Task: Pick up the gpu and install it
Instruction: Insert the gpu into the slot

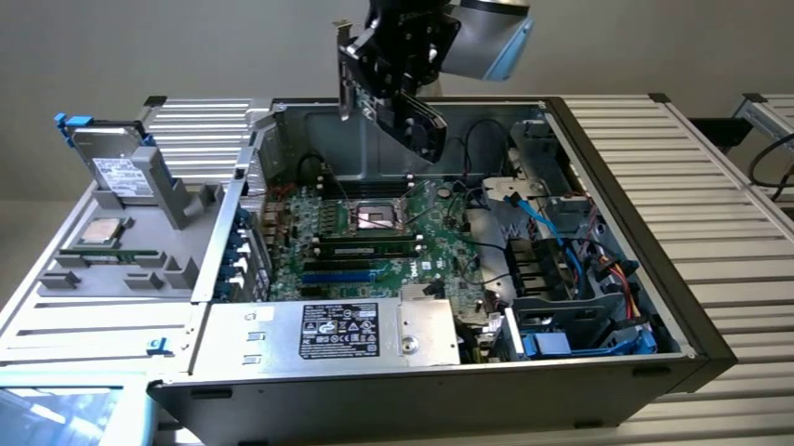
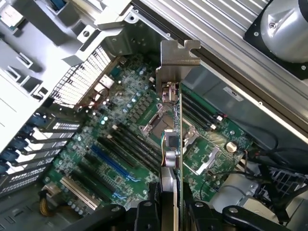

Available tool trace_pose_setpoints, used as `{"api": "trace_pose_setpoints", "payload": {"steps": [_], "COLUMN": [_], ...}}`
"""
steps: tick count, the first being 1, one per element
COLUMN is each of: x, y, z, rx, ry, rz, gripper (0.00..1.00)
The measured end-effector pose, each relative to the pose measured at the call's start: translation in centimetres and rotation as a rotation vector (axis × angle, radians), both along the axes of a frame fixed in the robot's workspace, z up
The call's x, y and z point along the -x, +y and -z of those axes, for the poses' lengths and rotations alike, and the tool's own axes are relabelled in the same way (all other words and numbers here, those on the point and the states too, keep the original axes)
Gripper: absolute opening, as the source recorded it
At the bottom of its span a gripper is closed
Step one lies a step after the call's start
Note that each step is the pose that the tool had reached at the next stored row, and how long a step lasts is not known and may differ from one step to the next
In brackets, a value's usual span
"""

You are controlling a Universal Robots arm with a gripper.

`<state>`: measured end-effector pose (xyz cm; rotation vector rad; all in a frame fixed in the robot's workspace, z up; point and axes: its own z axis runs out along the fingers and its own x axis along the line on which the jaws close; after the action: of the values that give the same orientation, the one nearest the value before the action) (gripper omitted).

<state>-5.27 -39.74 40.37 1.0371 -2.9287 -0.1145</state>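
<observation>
Card in hand: your tool (image 2: 171, 214) is closed on the gpu (image 1: 417, 121), one finger on each face, and holds it in the air above the open computer case (image 1: 694, 279), over the motherboard (image 1: 372, 237) and not touching it. In the wrist view the silver bracket (image 2: 176, 55) is at the far end from the tool. I think you do best to bring the card's lower edge parallel to the long blue slot (image 2: 111, 161), turn the bracket toward the slot covers (image 2: 60, 126), and descend slowly
</observation>
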Motion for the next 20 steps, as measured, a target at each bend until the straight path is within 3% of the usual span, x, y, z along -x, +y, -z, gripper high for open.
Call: {"api": "trace_pose_setpoints", "payload": {"steps": [20], "x": [0.00], "y": [0.00], "z": [0.00], "rx": [-0.0001], "ry": [-0.0001], "rz": [-0.364], "gripper": [0.28]}}
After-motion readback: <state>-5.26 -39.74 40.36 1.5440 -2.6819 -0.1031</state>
